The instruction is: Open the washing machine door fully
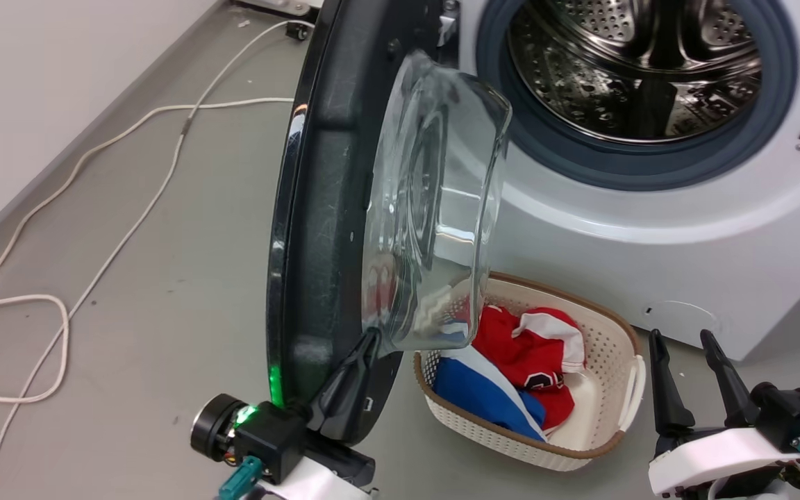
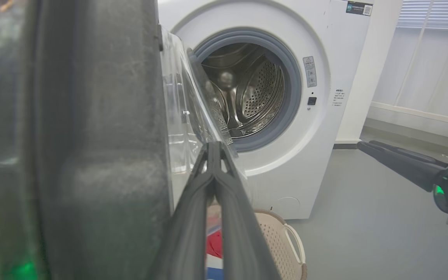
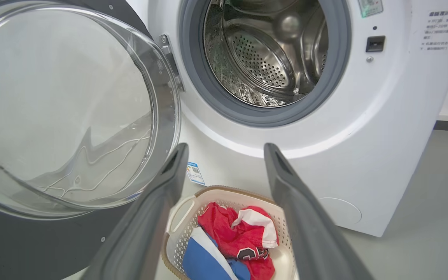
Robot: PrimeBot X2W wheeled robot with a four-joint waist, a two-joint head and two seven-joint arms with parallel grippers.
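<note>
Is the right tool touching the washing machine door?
Apart. Head view: the right tool sits at lower right, the basket between it and the washing machine door.

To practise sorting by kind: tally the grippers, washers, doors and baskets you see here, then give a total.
gripper: 2 (left gripper, right gripper)
washer: 1
door: 1
basket: 1
total: 5

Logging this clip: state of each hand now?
Left hand: closed, empty, tip at the washing machine door.
Right hand: open, empty.
</note>
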